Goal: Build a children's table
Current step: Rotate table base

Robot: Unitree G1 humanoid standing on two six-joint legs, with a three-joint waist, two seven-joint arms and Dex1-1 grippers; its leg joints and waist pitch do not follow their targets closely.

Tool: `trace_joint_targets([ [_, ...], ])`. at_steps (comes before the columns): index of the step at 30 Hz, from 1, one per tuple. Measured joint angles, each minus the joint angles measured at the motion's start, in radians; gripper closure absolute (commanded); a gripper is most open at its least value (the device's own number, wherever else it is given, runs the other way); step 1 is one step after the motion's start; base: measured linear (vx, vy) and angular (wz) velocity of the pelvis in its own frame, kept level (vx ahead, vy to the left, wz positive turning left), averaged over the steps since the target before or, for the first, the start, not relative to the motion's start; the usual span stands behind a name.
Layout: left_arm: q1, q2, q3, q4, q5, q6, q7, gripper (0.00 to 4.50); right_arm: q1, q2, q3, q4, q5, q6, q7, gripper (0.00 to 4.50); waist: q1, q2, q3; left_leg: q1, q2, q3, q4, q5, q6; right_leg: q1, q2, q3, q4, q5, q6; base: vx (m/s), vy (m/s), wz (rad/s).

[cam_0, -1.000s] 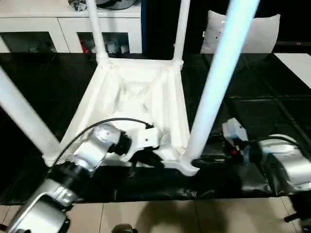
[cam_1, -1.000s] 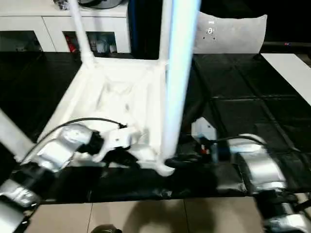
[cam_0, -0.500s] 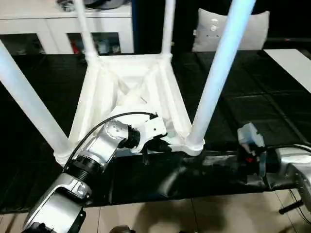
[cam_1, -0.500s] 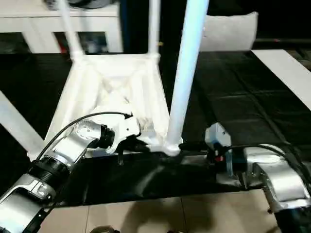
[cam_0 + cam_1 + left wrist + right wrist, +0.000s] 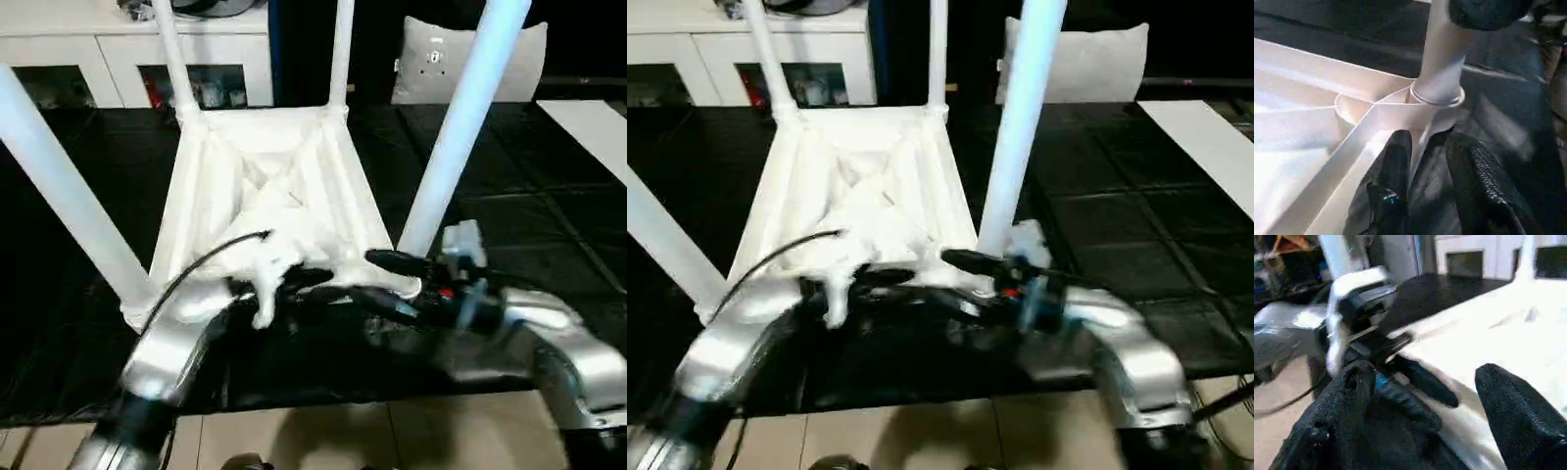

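The children's table lies upside down on the black surface, its ribbed white top [image 5: 265, 186] facing up and its legs standing in the corner sockets. The near right leg [image 5: 460, 117] rises from its socket [image 5: 1437, 98]. My left gripper [image 5: 309, 279] is at the top's near edge just left of that socket. Its fingers [image 5: 1393, 166] stand a little apart over the rim, with nothing between them. My right gripper [image 5: 355, 276] reaches in from the right to the same corner, about half open, its fingers [image 5: 1498, 396] on either side of the left gripper's tips.
A grey-white cushion [image 5: 524, 64] leans at the back right. White cabinets [image 5: 98, 39] line the back left. A white board [image 5: 588, 122] lies at the right edge. The black surface ends near me at a tiled floor [image 5: 323, 431].
My left gripper's fingers have parted at the table's near edge. My right gripper has swung left from the side to the near right corner, close to the left gripper. The camera has shifted.
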Motion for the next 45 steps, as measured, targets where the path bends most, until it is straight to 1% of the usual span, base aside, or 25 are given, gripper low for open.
trace_joint_targets([
  [2,0.077,0.010,0.014,-0.078,-0.019,0.024,0.014,2.63,-0.023,0.049,-0.009,0.015,-0.016,0.001,-0.081,0.91,-0.016,-0.001,0.001,0.002,0.000,0.000,-0.001,0.000,0.000,0.001,0.000,0.000,0.000,0.000,0.000,0.000,0.000,0.00],
  [3,0.105,0.016,0.015,-0.101,-0.027,0.031,0.014,2.63,-0.030,0.064,-0.016,0.019,-0.020,0.000,-0.111,0.91,-0.021,-0.002,0.001,0.002,0.000,0.000,-0.001,0.000,-0.001,0.002,0.000,0.000,0.000,0.000,0.000,0.000,0.000,0.00],
  [5,0.157,0.030,0.023,-0.142,-0.049,0.048,0.015,2.32,-0.038,0.091,-0.027,0.036,-0.045,-0.014,-0.182,0.91,-0.025,-0.002,0.003,0.002,0.000,0.000,-0.001,0.000,-0.001,0.002,0.000,0.000,-0.001,0.000,0.000,0.000,0.000,0.00],
  [7,0.194,0.058,0.032,-0.179,-0.058,0.059,0.010,2.27,-0.047,0.096,-0.045,0.063,-0.060,-0.028,-0.235,0.91,-0.029,-0.001,0.004,0.003,-0.001,0.000,-0.001,0.000,-0.001,0.003,0.000,0.001,-0.001,0.000,0.000,0.000,0.000,0.00],
  [10,0.232,0.090,0.053,-0.218,-0.084,0.088,-0.006,1.94,-0.055,0.096,-0.086,0.099,-0.083,-0.051,-0.298,0.91,-0.034,0.002,0.009,0.004,-0.002,0.000,-0.001,0.000,-0.001,0.005,0.000,0.002,-0.002,0.000,0.000,0.000,0.000,0.00],
  [12,0.280,0.139,0.058,-0.284,-0.116,0.122,-0.037,1.88,-0.072,0.099,-0.109,0.131,-0.096,-0.073,-0.347,0.91,-0.045,0.000,0.012,0.004,-0.002,0.000,-0.002,0.000,-0.001,0.005,0.000,0.002,-0.002,0.000,0.000,0.000,0.000,0.00],
  [13,0.306,0.170,0.062,-0.310,-0.132,0.135,-0.059,1.84,-0.086,0.100,-0.121,0.154,-0.102,-0.083,-0.375,0.91,-0.048,-0.001,0.012,0.004,-0.002,0.000,-0.003,0.000,-0.001,0.004,0.000,0.003,-0.002,0.000,0.001,0.000,0.000,0.00],
  [14,0.343,0.231,0.064,-0.340,-0.149,0.150,-0.098,1.73,-0.110,0.099,-0.139,0.186,-0.115,-0.095,-0.411,0.91,-0.050,-0.002,0.014,0.004,-0.002,0.000,-0.005,0.000,-0.001,0.003,0.001,0.003,-0.002,0.000,0.000,0.000,0.000,0.00],
  [15,0.365,0.258,0.071,-0.349,-0.159,0.161,-0.119,1.60,-0.121,0.094,-0.160,0.207,-0.125,-0.106,-0.435,0.91,-0.051,-0.002,0.014,0.004,-0.003,0.000,-0.006,0.000,-0.001,0.003,0.001,0.004,-0.002,-0.001,0.001,0.000,0.000,0.00],
  [17,0.405,0.307,0.083,-0.351,-0.170,0.172,-0.161,1.44,-0.142,0.084,-0.194,0.248,-0.143,-0.128,-0.475,0.91,-0.045,0.001,0.017,0.004,-0.004,0.000,-0.008,0.000,-0.001,0.002,0.000,0.004,-0.002,-0.001,0.002,0.000,0.000,0.00],
  [18,0.415,0.324,0.084,-0.348,-0.173,0.172,-0.179,1.44,-0.149,0.080,-0.200,0.263,-0.151,-0.139,-0.485,0.91,-0.045,0.001,0.018,0.004,-0.004,0.000,-0.009,0.000,-0.001,0.002,0.000,0.004,-0.002,-0.001,0.002,0.000,0.000,0.00],
  [19,0.420,0.342,0.086,-0.341,-0.173,0.168,-0.198,1.28,-0.154,0.076,-0.203,0.276,-0.156,-0.147,-0.493,0.91,-0.045,0.001,0.018,0.004,-0.004,0.000,-0.009,0.000,-0.001,0.001,0.000,0.004,-0.002,-0.002,0.002,0.000,0.000,0.00],
  [21,0.438,0.397,0.113,-0.286,-0.175,0.133,-0.251,1.08,-0.178,0.060,-0.211,0.322,-0.159,-0.170,-0.503,0.91,-0.050,0.002,0.020,0.005,-0.005,0.000,-0.011,0.000,-0.001,0.001,0.000,0.005,-0.002,-0.002,0.002,0.000,0.000,0.00],
  [23,0.448,0.429,0.154,-0.188,-0.172,0.077,-0.291,1.05,-0.180,0.035,-0.237,0.346,-0.168,-0.181,-0.509,0.91,-0.049,0.002,0.022,0.005,-0.006,0.000,-0.012,0.000,-0.001,0.000,0.000,0.006,-0.002,-0.002,0.002,0.000,0.000,0.00],
  [24,0.443,0.434,0.172,-0.140,-0.172,0.039,-0.312,0.97,-0.179,0.023,-0.239,0.351,-0.168,-0.180,-0.502,0.91,-0.049,0.002,0.022,0.005,-0.006,0.000,-0.012,0.000,-0.001,0.000,0.000,0.006,-0.002,-0.002,0.002,0.000,0.000,0.00],
  [25,0.433,0.439,0.190,-0.095,-0.172,0.003,-0.323,0.72,-0.177,0.014,-0.239,0.351,-0.167,-0.180,-0.490,0.91,-0.051,0.001,0.022,0.006,-0.006,0.000,-0.014,0.000,-0.002,0.001,0.000,0.007,-0.002,-0.002,0.002,0.000,0.000,0.00],
  [27,0.425,0.460,0.236,-0.023,-0.173,-0.056,-0.328,0.65,-0.157,0.010,-0.229,0.333,-0.165,-0.177,-0.456,0.91,-0.056,-0.003,0.024,0.006,-0.006,0.000,-0.017,0.001,-0.003,0.002,0.001,0.007,-0.002,-0.003,0.001,0.000,0.000,0.00],
  [29,0.446,0.479,0.284,-0.007,-0.173,-0.076,-0.315,0.58,-0.123,0.008,-0.210,0.319,-0.164,-0.174,-0.417,0.91,-0.070,-0.006,0.025,0.006,-0.006,0.000,-0.018,0.001,-0.003,0.002,0.002,0.008,-0.002,-0.004,0.000,0.000,0.000,0.00],
  [30,0.449,0.482,0.295,-0.004,-0.173,-0.077,-0.309,0.55,-0.108,0.006,-0.201,0.317,-0.163,-0.169,-0.400,0.74,-0.074,-0.006,0.025,0.006,-0.006,0.000,-0.018,0.001,-0.003,0.001,0.002,0.008,-0.002,-0.005,0.000,0.000,0.000,0.00],
  [32,0.437,0.482,0.342,0.006,-0.197,-0.077,-0.304,0.31,-0.065,-0.004,-0.154,0.303,-0.163,-0.169,-0.342,0.56,-0.075,-0.008,0.026,0.006,-0.006,0.000,-0.019,0.001,-0.003,0.001,0.002,0.008,-0.002,-0.005,0.000,0.000,0.000,0.00],
  [35,0.380,0.482,0.379,0.005,-0.248,-0.074,-0.310,0.10,-0.053,0.006,-0.107,0.297,-0.152,-0.154,-0.295,0.30,-0.073,-0.007,0.026,0.006,-0.006,0.000,-0.018,0.001,-0.003,0.001,0.002,0.009,-0.002,-0.005,0.000,0.000,0.000,0.00],
  [39,0.308,0.464,0.381,-0.001,-0.296,-0.058,-0.314,0.00,-0.034,0.020,-0.065,0.282,-0.168,-0.170,-0.291,0.05,-0.068,-0.008,0.026,0.006,-0.006,0.001,-0.018,0.001,-0.003,0.001,0.002,0.010,-0.001,-0.005,-0.001,0.000,0.000,0.00],
  [41,0.260,0.439,0.367,-0.024,-0.320,-0.023,-0.298,0.00,-0.032,0.035,-0.058,0.285,-0.185,-0.171,-0.301,0.05,-0.063,-0.008,0.026,0.006,-0.006,0.002,-0.018,0.002,-0.004,0.000,0.002,0.011,-0.001,-0.004,-0.002,0.000,0.000,0.00],
  [43,0.206,0.408,0.345,-0.060,-0.332,0.004,-0.276,0.00,-0.037,0.042,-0.041,0.301,-0.217,-0.190,-0.327,0.05,-0.059,-0.009,0.025,0.007,-0.006,0.003,-0.018,0.002,-0.004,0.000,0.002,0.012,0.001,-0.004,-0.003,0.000,0.000,0.00],
  [45,0.147,0.370,0.303,-0.083,-0.327,0.015,-0.241,0.00,-0.055,0.047,-0.013,0.329,-0.256,-0.182,-0.367,0.05,-0.056,-0.010,0.025,0.008,-0.006,0.004,-0.018,0.003,-0.006,0.000,0.002,0.012,0.001,-0.003,-0.004,0.000,0.000,0.00],
])
